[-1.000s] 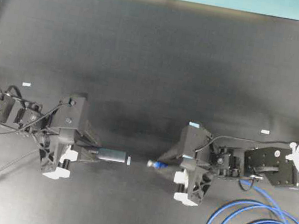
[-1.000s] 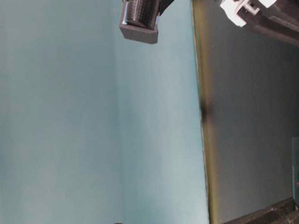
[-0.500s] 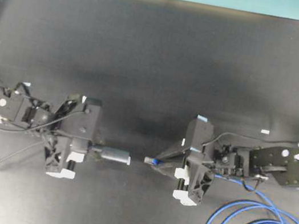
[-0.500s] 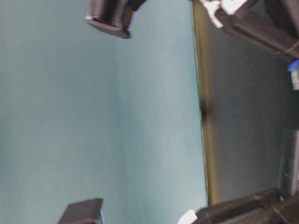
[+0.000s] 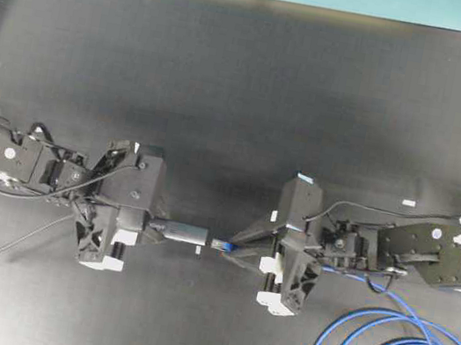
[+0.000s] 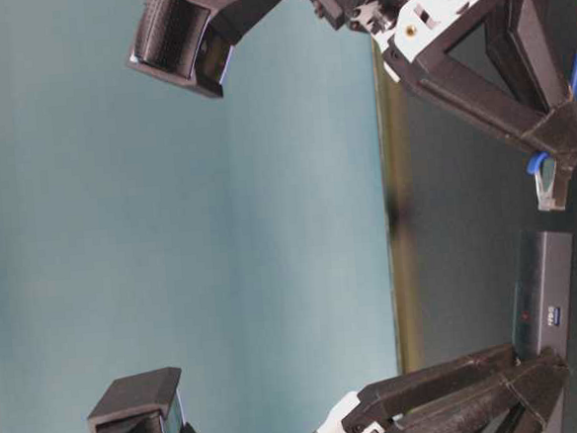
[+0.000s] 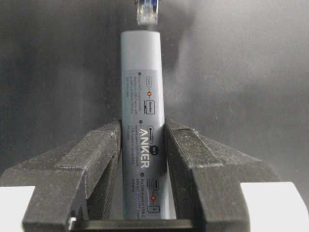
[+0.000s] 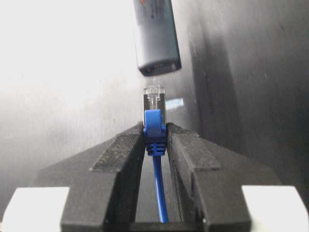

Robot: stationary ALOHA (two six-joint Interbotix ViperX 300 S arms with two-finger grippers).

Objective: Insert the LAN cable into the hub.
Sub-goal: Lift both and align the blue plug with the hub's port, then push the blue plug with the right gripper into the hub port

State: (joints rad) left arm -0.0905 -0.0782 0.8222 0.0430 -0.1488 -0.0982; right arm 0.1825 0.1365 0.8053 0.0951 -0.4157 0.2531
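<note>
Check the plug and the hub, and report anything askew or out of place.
Nothing stands out. The hub sits straight in the left gripper, the LAN cable plug straight in the right gripper. A small gap remains between plug and port; the plug is not yet inserted.

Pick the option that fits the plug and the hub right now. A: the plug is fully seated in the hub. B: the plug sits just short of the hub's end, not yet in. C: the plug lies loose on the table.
B: the right wrist view shows a gap between the LAN cable plug and the hub port.
</note>
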